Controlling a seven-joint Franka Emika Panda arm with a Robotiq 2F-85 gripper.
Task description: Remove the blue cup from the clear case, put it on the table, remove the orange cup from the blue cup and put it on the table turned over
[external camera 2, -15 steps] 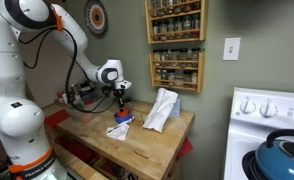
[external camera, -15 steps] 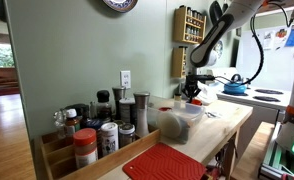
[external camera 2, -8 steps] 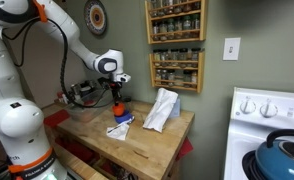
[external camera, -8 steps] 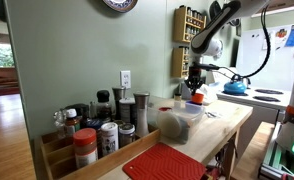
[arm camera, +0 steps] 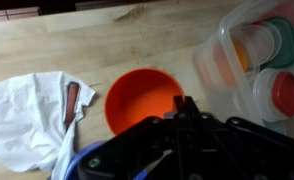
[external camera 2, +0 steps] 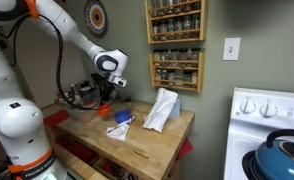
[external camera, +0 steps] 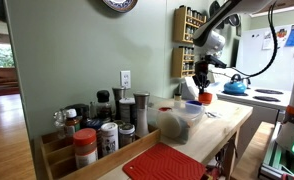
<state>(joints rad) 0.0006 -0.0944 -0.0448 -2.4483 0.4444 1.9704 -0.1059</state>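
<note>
My gripper (arm camera: 181, 104) is shut on the rim of the orange cup (arm camera: 140, 98), whose open mouth faces the wrist camera. In both exterior views the gripper (external camera: 202, 82) (external camera 2: 106, 90) holds the orange cup (external camera: 205, 98) (external camera 2: 104, 99) above the table (external camera 2: 147, 142). The blue cup (arm camera: 83, 158) shows as a blue rim at the bottom of the wrist view; it stands on the table by the cloth (external camera 2: 124, 118). The clear case (external camera: 177, 122) (arm camera: 249, 50) sits on the table beside the gripper, with lidded containers inside.
A white cloth (arm camera: 27, 125) (external camera 2: 162, 108) lies on the table with a red-handled tool (arm camera: 71, 102) on it. Spice jars (external camera: 97, 128) and a red ribbed mat (external camera: 167, 162) fill one end. A wall spice rack (external camera 2: 177, 45) and a stove with a blue kettle (external camera 2: 283, 150) stand nearby.
The gripper has risen with the orange cup, from low by the blue cup to well above the table, and shifted sideways toward the clear case.
</note>
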